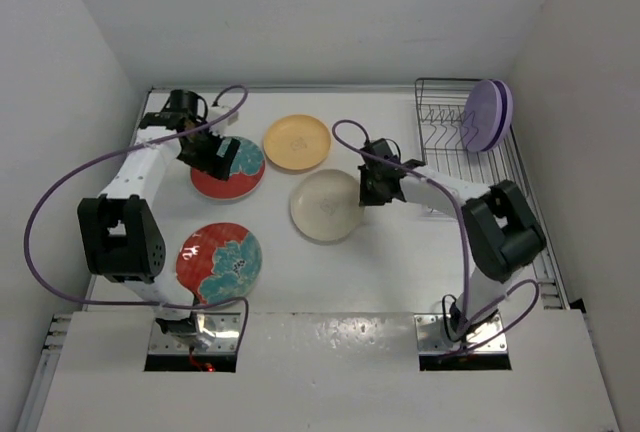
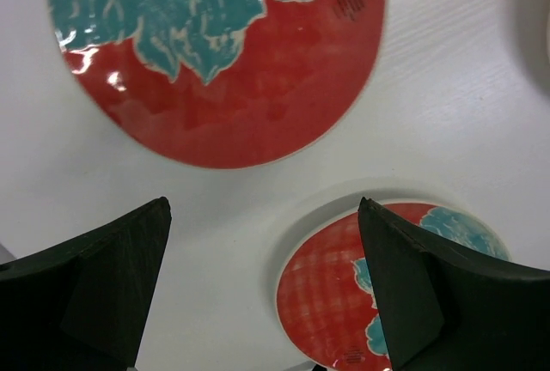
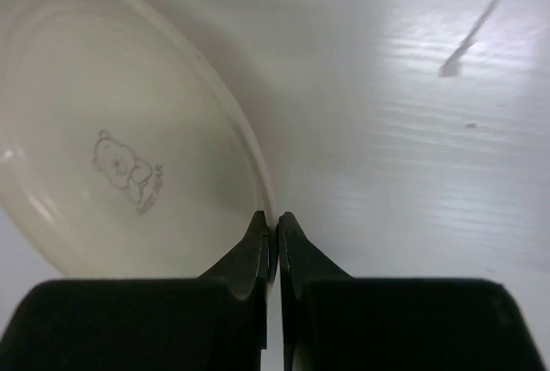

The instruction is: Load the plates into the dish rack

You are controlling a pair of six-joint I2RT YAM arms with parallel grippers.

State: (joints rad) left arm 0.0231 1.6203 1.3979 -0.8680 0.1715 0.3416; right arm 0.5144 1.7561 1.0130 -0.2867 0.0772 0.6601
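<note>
The dish rack [image 1: 440,122] stands at the back right with two lilac plates [image 1: 488,115] upright in it. An orange-yellow plate and two red floral plates [image 1: 228,169] [image 1: 219,262] lie flat on the table. My right gripper [image 1: 368,187] is shut on the cream plate's right rim; the right wrist view shows the jaws [image 3: 273,234] pinching the rim of the cream plate [image 3: 112,130]. My left gripper [image 1: 215,157] hovers open and empty over the far red plate [image 2: 223,53]. The other red plate [image 2: 335,294] shows between its fingers.
White walls close in the table on the left, back and right. The rack's wire prongs [image 1: 440,117] left of the lilac plates hold nothing. Purple cables loop above both arms.
</note>
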